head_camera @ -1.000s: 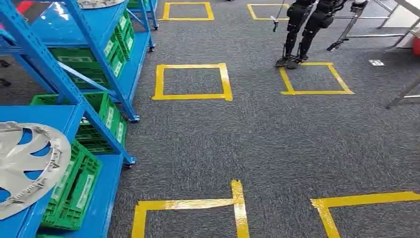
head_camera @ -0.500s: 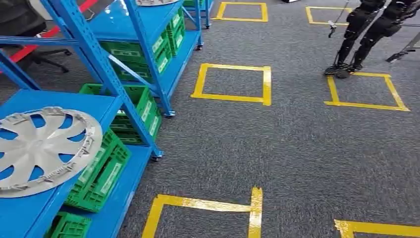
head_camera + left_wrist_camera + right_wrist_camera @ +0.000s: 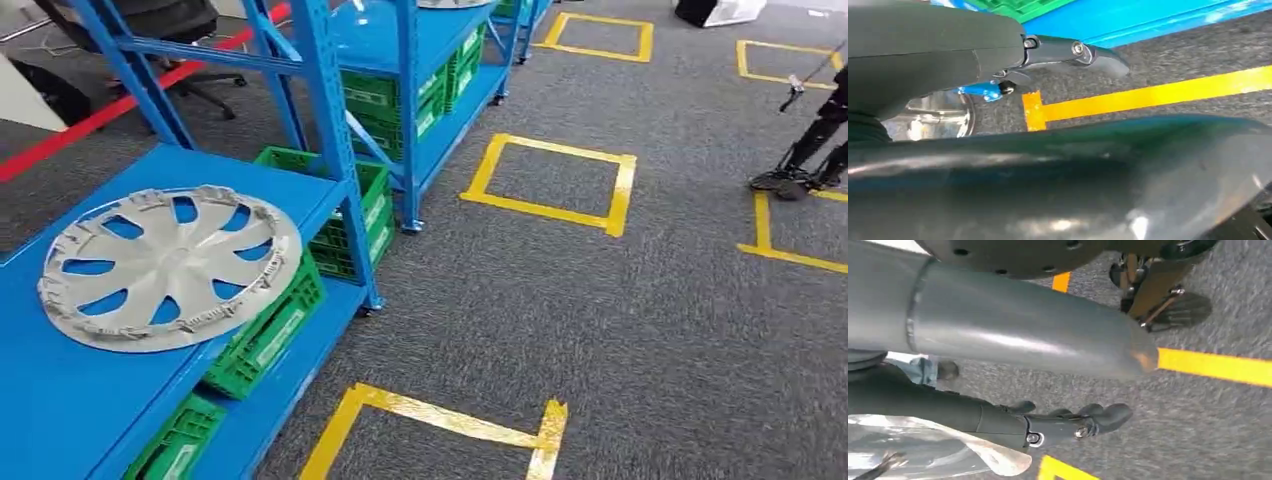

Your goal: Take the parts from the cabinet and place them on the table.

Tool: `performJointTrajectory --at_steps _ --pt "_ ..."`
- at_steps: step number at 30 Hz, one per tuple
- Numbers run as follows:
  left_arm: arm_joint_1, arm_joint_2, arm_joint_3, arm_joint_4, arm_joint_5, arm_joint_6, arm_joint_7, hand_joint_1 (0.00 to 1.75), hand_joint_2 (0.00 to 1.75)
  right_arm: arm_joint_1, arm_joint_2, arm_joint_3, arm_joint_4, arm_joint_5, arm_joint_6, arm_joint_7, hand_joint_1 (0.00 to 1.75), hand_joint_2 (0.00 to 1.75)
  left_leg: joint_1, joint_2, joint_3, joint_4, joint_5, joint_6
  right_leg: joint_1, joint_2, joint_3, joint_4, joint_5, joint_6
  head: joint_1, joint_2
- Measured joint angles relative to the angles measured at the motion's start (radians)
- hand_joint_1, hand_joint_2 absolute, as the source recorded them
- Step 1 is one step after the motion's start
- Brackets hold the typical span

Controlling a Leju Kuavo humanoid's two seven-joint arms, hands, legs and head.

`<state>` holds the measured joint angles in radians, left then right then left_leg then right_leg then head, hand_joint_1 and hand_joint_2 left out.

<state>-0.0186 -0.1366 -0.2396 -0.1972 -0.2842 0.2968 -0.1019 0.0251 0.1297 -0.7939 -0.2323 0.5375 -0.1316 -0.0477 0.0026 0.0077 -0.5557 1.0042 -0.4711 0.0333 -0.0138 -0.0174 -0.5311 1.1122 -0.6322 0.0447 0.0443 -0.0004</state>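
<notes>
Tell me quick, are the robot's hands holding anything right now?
Left hand: nothing seen in it; open or closed cannot be told.
Right hand: holds nothing, fingers apart, so open.

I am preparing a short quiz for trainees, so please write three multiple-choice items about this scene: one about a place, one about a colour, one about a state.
1. Where does the round silver plastic wheel cover lie?
A. On the grey carpet floor
B. On the top shelf of the blue metal rack
C. Inside a green crate

2. What colour are the tape squares on the carpet?
A. Yellow
B. White
C. Red

3. What is the state of the wheel cover?
A. Held by the left hand
B. Standing upright against a post
C. Lying flat, with no hand touching it

Answers:
1. B: the head view shows it resting on the blue shelf, above the green plastic crates.
2. A: every taped outline on the floor is yellow.
3. C: it lies flat on the shelf, and no hand is on it in the head view.
</notes>
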Motion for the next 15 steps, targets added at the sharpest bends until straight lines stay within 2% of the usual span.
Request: performJointTrajectory --at_steps 1,2,3,4,5,6,7,8,9,10,12,13,14,15 --pt "0.000 -0.001 0.000 0.000 0.000 0.000 0.000 0.00 0.00 0.000 0.000 0.000 0.000 0.000 0.000 0.000 0.00 0.00 -0.001 -0.012 0.000 0.000 0.000 0.002 0.000 0.010 -0.050 0.095 -0.035 0.001 0.002 0.000" --pt "-0.001 -0.002 0.000 0.000 0.000 0.000 0.000 0.00 0.00 0.004 0.000 0.000 0.001 0.001 0.000 0.000 0.00 0.00 -0.002 -0.026 0.000 0.000 0.000 0.003 0.001 0.014 -0.096 0.173 -0.055 0.002 0.002 0.000" --pt "0.000 -0.002 0.000 0.000 0.000 0.000 0.000 0.00 0.00 0.007 0.000 0.000 0.001 0.001 -0.001 0.000 0.00 0.00 -0.003 -0.040 0.001 0.001 -0.001 0.003 0.001 0.015 -0.123 0.206 -0.049 0.001 0.003 0.000" --pt "0.000 -0.001 0.000 0.000 0.000 0.000 0.000 0.00 0.00 0.009 0.000 0.000 0.001 0.001 -0.001 0.000 0.00 0.00 -0.003 -0.055 0.004 0.001 -0.001 0.003 0.001 0.016 -0.127 0.184 -0.014 -0.001 0.003 0.000" --pt "0.000 -0.001 0.000 0.000 0.000 0.000 0.000 0.00 0.00 0.009 0.000 0.000 0.001 0.002 -0.002 0.000 0.00 0.00 -0.003 -0.070 0.006 0.001 -0.002 0.002 0.001 0.019 -0.109 0.124 0.035 -0.003 0.003 0.000" --pt "-0.001 -0.002 0.000 0.000 0.000 0.000 0.000 0.00 0.00 0.009 0.000 0.000 0.001 0.002 -0.002 0.000 0.00 0.00 -0.002 -0.085 0.009 0.001 -0.003 0.000 0.000 0.028 -0.077 0.036 0.089 -0.006 0.003 0.000" --pt "-0.002 -0.003 0.000 0.000 0.000 0.000 0.000 0.00 0.00 0.009 0.000 0.000 0.001 0.002 -0.002 0.000 0.00 0.00 -0.001 -0.098 0.010 0.001 -0.004 -0.002 -0.002 0.059 -0.041 -0.057 0.136 -0.009 0.004 0.000" --pt "-0.004 -0.003 0.000 0.000 0.000 0.000 0.000 0.00 0.00 0.009 0.000 0.000 0.001 0.002 -0.002 0.000 0.00 0.00 -0.005 -0.109 0.007 0.005 -0.006 -0.007 -0.006 0.116 -0.026 -0.094 0.128 -0.013 0.005 0.000" --pt "-0.007 -0.003 0.000 0.000 0.000 0.000 -0.001 0.00 0.00 0.009 0.000 0.000 0.001 0.002 -0.005 0.000 0.00 0.00 -0.004 -0.122 0.001 0.009 -0.007 -0.012 -0.009 0.110 -0.015 -0.113 0.122 -0.013 0.004 0.000" --pt "-0.004 -0.003 0.000 0.000 0.000 0.000 -0.002 0.00 0.00 0.007 0.000 0.000 0.001 0.002 -0.005 0.000 0.00 0.00 0.001 -0.130 -0.004 0.006 -0.002 -0.020 -0.004 0.102 -0.010 -0.110 0.123 -0.015 0.006 0.000" --pt "-0.001 -0.002 0.000 0.000 0.000 0.000 -0.002 0.00 0.00 0.006 0.000 0.000 0.001 0.002 -0.005 0.000 0.00 0.00 0.003 -0.153 -0.009 0.000 0.003 -0.035 -0.004 0.082 -0.008 -0.111 0.126 -0.026 0.005 0.000" --pt "-0.001 0.000 0.000 0.001 0.001 0.000 -0.003 0.00 0.00 0.006 0.001 0.000 0.001 0.003 -0.005 0.000 0.00 0.00 0.003 -0.138 -0.009 0.012 -0.006 -0.037 -0.011 0.063 -0.005 -0.121 0.131 -0.033 0.006 0.000" --pt "-0.003 -0.001 0.000 0.001 0.000 0.000 -0.003 0.00 0.00 0.009 0.000 0.000 0.001 0.003 -0.005 0.000 0.00 0.00 -0.002 -0.079 -0.025 0.046 -0.034 -0.042 -0.009 0.051 -0.003 -0.124 0.130 -0.039 -0.002 0.000" --pt "-0.005 0.000 0.000 0.001 0.001 0.000 -0.003 0.00 0.00 0.010 0.000 0.000 0.001 0.003 -0.005 0.000 0.00 0.00 -0.001 -0.044 -0.056 0.113 -0.076 -0.046 -0.007 0.034 -0.002 -0.124 0.129 -0.044 -0.014 0.000"
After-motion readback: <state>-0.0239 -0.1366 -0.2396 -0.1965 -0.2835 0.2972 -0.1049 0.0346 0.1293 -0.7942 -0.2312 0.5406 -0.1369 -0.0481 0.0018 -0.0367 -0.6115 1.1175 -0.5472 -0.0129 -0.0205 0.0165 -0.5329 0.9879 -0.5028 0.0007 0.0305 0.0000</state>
